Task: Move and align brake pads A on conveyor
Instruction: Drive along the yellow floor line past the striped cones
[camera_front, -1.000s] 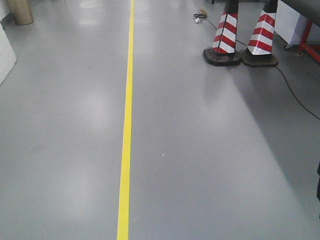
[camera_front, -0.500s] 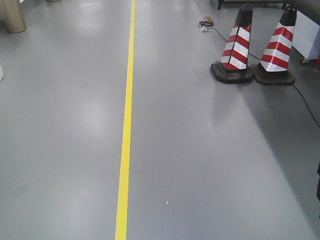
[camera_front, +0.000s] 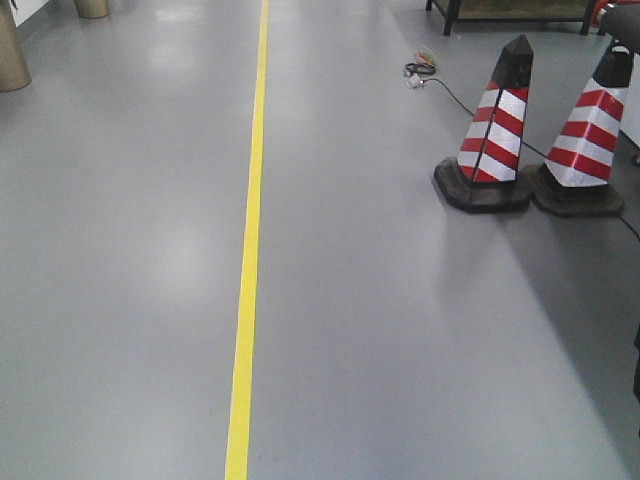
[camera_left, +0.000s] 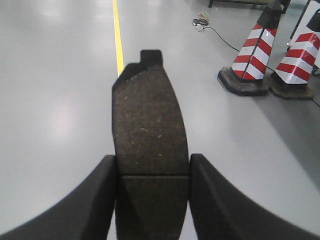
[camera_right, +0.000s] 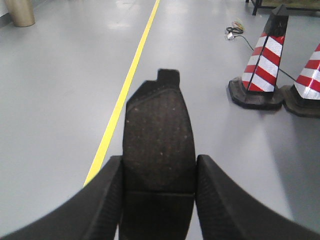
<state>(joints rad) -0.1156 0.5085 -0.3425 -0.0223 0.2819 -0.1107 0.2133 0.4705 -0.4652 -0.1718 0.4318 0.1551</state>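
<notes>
Two held, first brake pad (camera_left: 150, 115) clamped inside closed left gripper (camera_left: 152, 161), second brake pad (camera_right: 159, 125) inside closed right gripper (camera_right: 159, 161), both jutting forward.

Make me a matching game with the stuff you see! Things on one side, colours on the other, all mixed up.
Things:
1 floor line
2 cone
3 brake pad in left gripper
4 floor

Colours:
A red and white stripes
B shiny grey
C yellow
D dark and speckled

Pairs: 1-C, 2-A, 3-D, 4-B.
</notes>
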